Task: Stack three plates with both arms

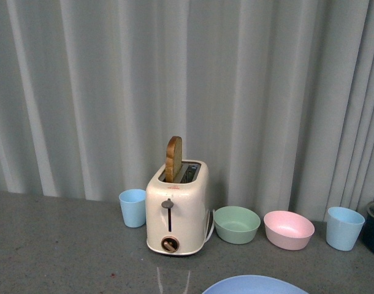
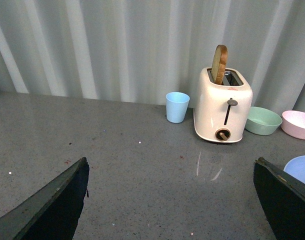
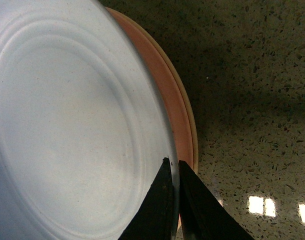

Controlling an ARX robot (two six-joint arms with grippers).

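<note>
Matte plastic blue plate (image 3: 67, 125) & pink plate (image 3: 175, 110) on glossy speckled stone-look table (image 3: 252, 100) (toaster (image 1: 176, 211) smooth, semi-gloss).

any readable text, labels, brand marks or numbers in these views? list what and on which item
None readable.
Toaster: nothing readable on the front; only a lever and a round knob show. A faint reddish mark on its top in the left wrist view is too small to read.
Cups, bowls, plates: plain, no markings.
</note>
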